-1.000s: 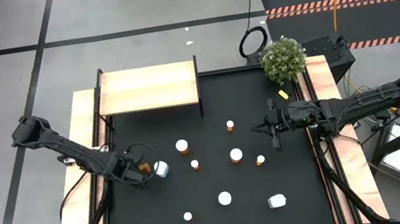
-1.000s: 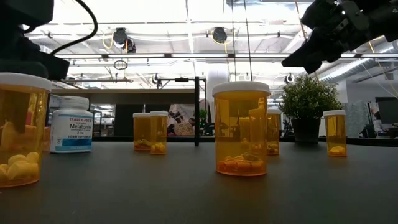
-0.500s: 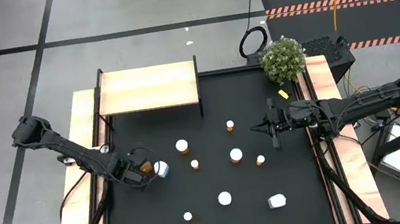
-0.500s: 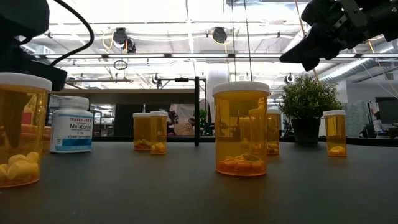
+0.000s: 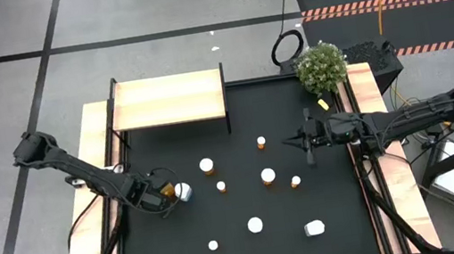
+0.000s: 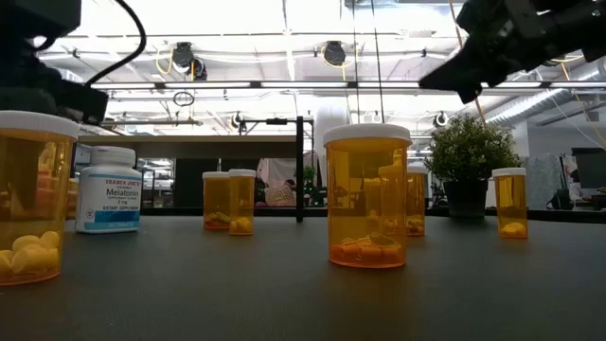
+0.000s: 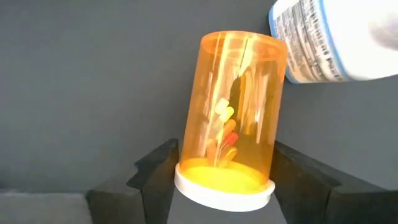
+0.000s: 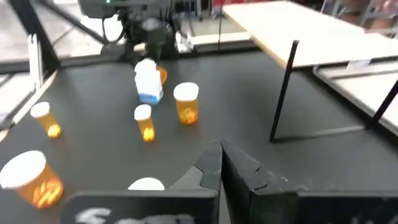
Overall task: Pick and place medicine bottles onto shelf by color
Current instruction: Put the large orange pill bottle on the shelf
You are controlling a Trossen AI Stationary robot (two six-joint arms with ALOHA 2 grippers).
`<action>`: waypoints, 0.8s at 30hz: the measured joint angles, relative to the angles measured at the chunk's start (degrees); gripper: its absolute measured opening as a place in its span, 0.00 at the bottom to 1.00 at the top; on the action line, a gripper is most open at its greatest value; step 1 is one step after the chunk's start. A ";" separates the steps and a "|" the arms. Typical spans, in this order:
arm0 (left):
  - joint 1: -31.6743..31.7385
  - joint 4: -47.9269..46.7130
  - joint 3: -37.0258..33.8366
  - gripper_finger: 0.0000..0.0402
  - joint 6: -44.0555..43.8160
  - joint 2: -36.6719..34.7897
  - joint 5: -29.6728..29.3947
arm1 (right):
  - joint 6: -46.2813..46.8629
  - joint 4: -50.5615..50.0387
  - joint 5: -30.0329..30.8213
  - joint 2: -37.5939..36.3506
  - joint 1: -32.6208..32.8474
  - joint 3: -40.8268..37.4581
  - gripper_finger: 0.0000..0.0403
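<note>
**Orange bottle, gripped at the cap end**

The left gripper point(image 7: 224, 180) clamps an orange bottle point(image 7: 235, 112) near the mat's left edge, beside a white bottle point(image 7: 336, 37), presumably for the empty shelf point(image 5: 169, 100). Translucent amber, white cap, pills inside. The right gripper point(image 5: 306, 142) hovers pinched shut, empty.

Shelf point(image 5: 167, 100) at far left of mat point(image 5: 331, 219). Plant point(image 5: 321, 67) at far right corner. Bottles point(image 5: 268, 176) scattered mid-mat. Left pincer point(image 5: 163, 195) at left edge, around one bottle point(image 7: 229, 118), just beside another point(image 5: 183, 190).
</note>
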 joint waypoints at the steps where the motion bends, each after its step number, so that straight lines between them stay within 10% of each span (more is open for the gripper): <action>1: 0.00 -1.95 0.92 0.57 0.21 0.00 -0.21 | -0.01 2.39 0.62 0.70 0.00 0.00 0.00; 11: 2.94 -23.85 15.66 0.52 6.51 0.00 -3.51 | -5.97 38.39 0.39 18.90 0.00 1.55 0.00; 24: 11.06 -22.60 34.35 0.51 29.67 0.11 -13.42 | -12.78 34.17 -6.88 46.48 0.02 27.47 0.29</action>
